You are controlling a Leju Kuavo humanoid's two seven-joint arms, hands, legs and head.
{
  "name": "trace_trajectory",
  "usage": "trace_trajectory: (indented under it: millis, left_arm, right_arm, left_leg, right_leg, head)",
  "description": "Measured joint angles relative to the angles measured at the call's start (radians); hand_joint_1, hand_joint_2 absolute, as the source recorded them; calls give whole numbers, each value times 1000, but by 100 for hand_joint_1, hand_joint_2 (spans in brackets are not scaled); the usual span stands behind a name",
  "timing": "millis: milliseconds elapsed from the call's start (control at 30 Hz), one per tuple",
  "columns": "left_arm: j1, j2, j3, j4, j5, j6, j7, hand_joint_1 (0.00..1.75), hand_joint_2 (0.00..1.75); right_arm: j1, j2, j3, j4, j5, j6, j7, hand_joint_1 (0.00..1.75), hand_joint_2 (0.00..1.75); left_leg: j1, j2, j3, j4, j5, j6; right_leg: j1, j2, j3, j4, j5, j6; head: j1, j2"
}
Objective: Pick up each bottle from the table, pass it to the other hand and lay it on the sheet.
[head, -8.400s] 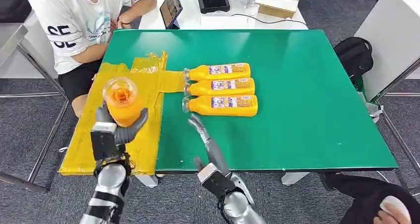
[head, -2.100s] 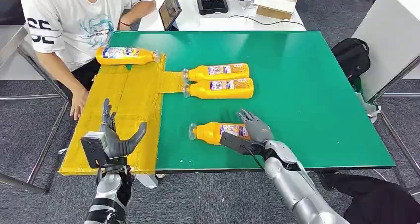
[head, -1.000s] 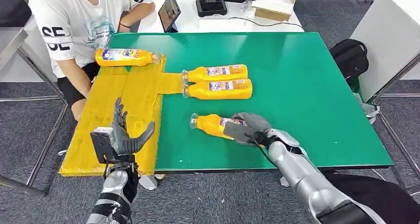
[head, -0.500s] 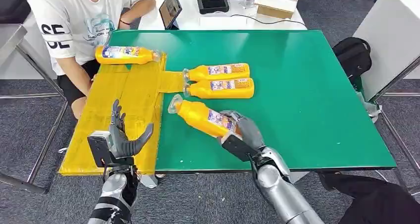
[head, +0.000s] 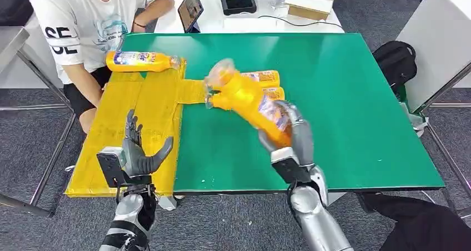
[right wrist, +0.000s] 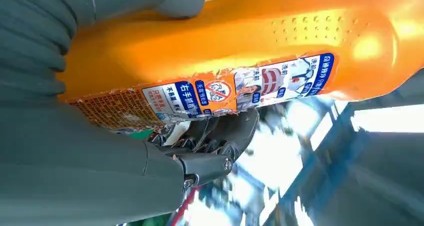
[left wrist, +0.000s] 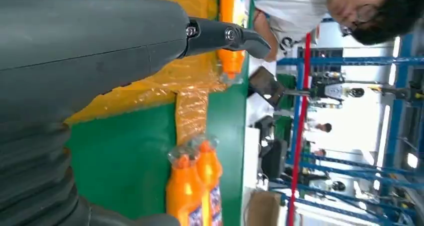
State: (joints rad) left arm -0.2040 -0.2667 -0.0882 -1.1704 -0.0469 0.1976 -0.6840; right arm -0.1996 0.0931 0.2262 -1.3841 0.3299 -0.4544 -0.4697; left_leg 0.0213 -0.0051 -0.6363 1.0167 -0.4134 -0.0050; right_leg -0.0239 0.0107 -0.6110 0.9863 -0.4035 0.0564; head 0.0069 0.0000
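Observation:
My right hand (head: pixel 292 133) grips an orange bottle (head: pixel 250 101) by its lower body and holds it raised over the green table (head: pixel 344 95), clear cap tilted up and to the left. Close up, the bottle (right wrist: pixel 240 51) lies across the right hand (right wrist: pixel 90 151). Two more orange bottles (head: pixel 265 78) lie side by side on the table behind it, partly hidden; they also show as the pair (left wrist: pixel 192 186). One bottle (head: pixel 141 61) lies on the far end of the yellow sheet (head: pixel 133 123). My left hand (head: pixel 136 156) is open, palm up, over the sheet's near edge.
A person in a white shirt (head: pixel 83 23) sits at the table's far left corner, one arm near the sheet. A tablet (head: pixel 190 8), a black device (head: pixel 239 1) and a cardboard box (head: pixel 311 1) stand on the white desk behind. A black bag (head: pixel 395 62) lies to the right.
My right hand has lifted the bottle higher off the table and swung it more upright, in front of the two lying bottles. The left hand has let go of its bottle and is now open.

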Motion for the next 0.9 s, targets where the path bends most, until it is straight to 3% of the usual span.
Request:
trace_trajectory:
  millis: [100,267,900]
  left_arm:
    - [12,-4,-30,-35,50,-57,39,0,175]
    - [29,-4,-116,-109,199,-257,142,0,175]
    - [46,23,-299,-207,354,-517,224,0,175]
  right_arm:
    - [16,17,-22,-49,-1,-51,-51,175,175]
    - [45,19,-25,-68,37,-40,-108,175,175]
    - [80,93,24,63,53,37,-185,175,175]
  left_leg:
    - [0,0,0,0,0,0]
    - [0,0,-1,0,0,0]
    - [0,0,-2,0,0,0]
  right_leg:
    - [0,0,0,0,0,0]
    - [0,0,0,0,0,0]
    - [0,0,-1,0,0,0]
  head:
    - [0,0]
    - [0,0]
    - [0,0]
